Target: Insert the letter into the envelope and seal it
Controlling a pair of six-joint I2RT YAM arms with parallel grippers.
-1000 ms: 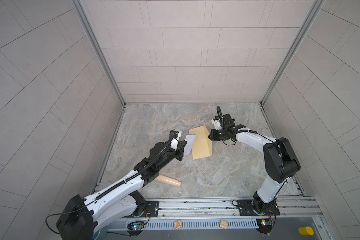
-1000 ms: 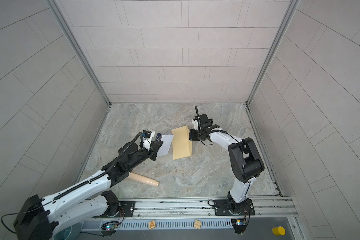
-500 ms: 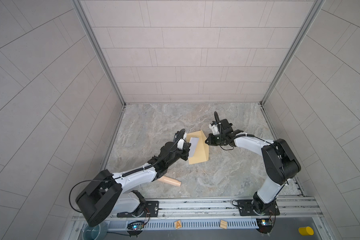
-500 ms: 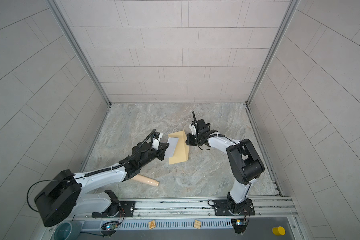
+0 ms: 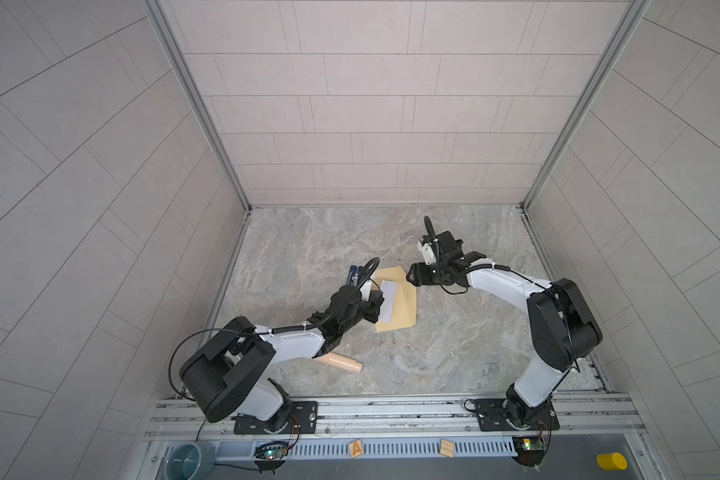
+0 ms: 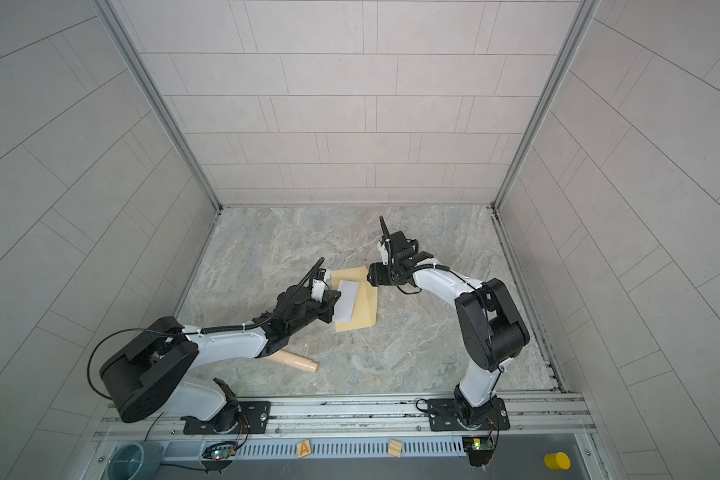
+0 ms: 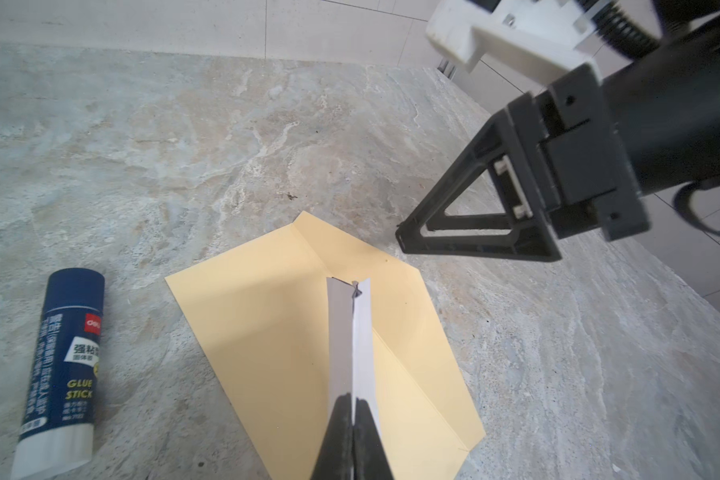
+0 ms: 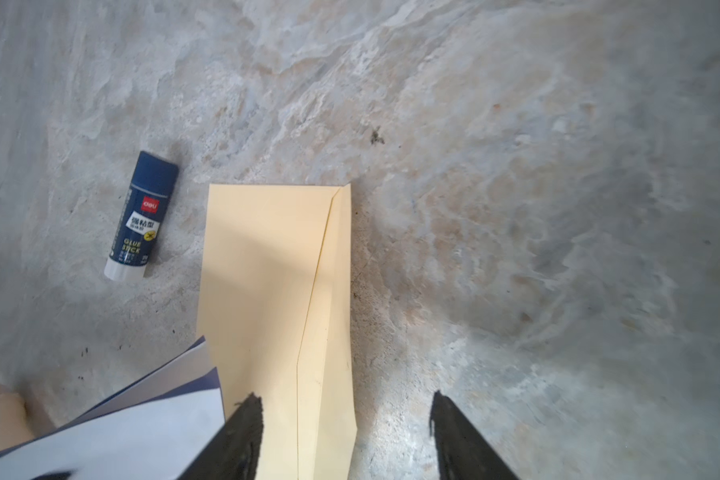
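Grey marbled tabletop [image 5: 453,365], shut in by pale tiled walls on three sides. Near its middle, lying flat in both top views: long tan paper envelope [image 5: 406,311], one short end toward the back edge, the other toward the front edge. Shows a long fold line down one side in the right wrist view.

Over the envelope's left half: white folded paper letter [image 5: 387,301] with a dark blue rim, not inside the envelope. Held by the black left gripper [image 7: 354,419], fingers clenched tight on the fold, sheet standing on edge in the left wrist view. Cannot tell whether the letter's low edge touches the envelope.

At the envelope's back right corner: black right gripper [image 8: 343,401], fingers [image 8: 242,432] spread apart and grasping nothing. One finger over the envelope's end, the other over bare stone beside it. Seen from the left wrist view, tip just beside that corner.

Just beside the envelope's back left corner, toward the left edge: dark blue glue stick [image 7: 61,374] with a white end, lying on its side. Nearer the front edge, left of the middle: plain beige tube [image 5: 343,362], also lying down, partly under the left arm.

Past the front edge, by the metal rail: two small wooden blocks [image 5: 356,449], one marked A, a small yellow round piece [image 5: 611,461] and a blue-grey bowl [image 5: 188,459].
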